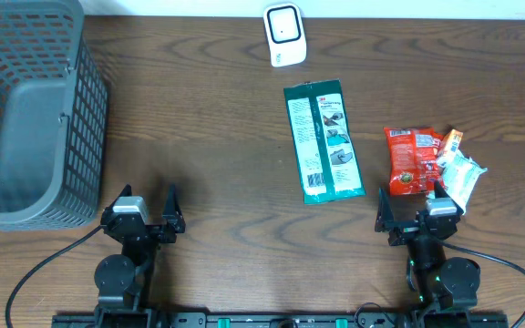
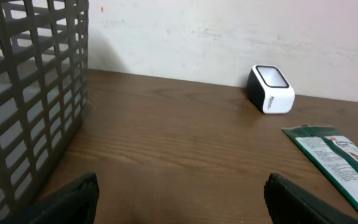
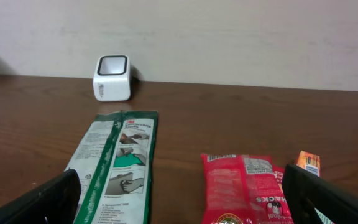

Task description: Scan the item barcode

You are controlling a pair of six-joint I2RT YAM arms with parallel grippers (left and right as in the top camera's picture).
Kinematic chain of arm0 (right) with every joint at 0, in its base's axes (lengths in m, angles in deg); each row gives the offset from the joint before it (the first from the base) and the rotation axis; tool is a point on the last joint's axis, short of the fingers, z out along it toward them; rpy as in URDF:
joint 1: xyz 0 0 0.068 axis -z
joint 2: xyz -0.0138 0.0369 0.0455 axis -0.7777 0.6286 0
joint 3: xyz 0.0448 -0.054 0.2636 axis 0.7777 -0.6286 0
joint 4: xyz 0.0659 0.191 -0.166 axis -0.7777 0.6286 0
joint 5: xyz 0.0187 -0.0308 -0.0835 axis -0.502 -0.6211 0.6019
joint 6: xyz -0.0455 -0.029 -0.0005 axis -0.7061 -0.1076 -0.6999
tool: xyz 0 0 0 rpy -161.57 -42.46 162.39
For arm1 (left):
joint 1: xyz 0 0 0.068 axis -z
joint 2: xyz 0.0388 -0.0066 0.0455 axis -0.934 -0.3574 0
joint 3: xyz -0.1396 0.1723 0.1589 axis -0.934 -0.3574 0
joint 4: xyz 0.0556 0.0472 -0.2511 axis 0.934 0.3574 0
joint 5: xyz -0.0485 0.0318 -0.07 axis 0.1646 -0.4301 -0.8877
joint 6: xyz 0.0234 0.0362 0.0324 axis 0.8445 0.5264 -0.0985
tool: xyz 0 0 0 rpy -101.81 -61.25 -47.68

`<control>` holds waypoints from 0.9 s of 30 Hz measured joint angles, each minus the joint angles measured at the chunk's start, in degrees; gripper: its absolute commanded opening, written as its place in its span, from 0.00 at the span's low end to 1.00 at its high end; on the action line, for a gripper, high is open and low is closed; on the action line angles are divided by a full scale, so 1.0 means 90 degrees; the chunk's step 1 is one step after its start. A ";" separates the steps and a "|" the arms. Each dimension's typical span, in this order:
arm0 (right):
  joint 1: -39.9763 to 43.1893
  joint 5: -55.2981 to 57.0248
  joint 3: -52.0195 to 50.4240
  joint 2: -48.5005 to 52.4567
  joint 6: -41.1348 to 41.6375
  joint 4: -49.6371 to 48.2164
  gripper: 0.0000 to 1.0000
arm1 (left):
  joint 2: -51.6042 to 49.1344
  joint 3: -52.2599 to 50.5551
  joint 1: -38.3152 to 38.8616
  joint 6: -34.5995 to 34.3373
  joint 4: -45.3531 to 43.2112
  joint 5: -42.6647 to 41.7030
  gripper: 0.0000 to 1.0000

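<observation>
Dark wooden table (image 1: 208, 118) meets a pale wall (image 3: 229, 37); the basket (image 1: 25, 109) ahead-left of the left gripper (image 1: 149, 196) is cut off. Both grippers gape empty, green packet (image 1: 324, 141) ahead-left of the right gripper (image 1: 410, 202), scanner (image 1: 283, 35) beyond it.

Green packet (image 1: 324, 141) lies flat near white scanner (image 1: 283, 35).

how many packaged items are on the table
4: a green packet at centre, a red snack bag to its right, an orange pack and a white pouch overlapping at the far right; more may hide beneath.
</observation>
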 measured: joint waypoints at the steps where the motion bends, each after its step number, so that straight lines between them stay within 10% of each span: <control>1: 0.0000 0.0000 0.0000 0.0000 0.0000 0.0000 0.99 | -0.0007 0.0000 0.0000 -0.0002 0.0000 0.0000 0.86; 27: 0.0000 0.0000 0.0000 0.0000 0.0000 0.0000 0.99 | -0.0061 0.0000 0.0000 -0.0002 0.0000 0.0000 0.86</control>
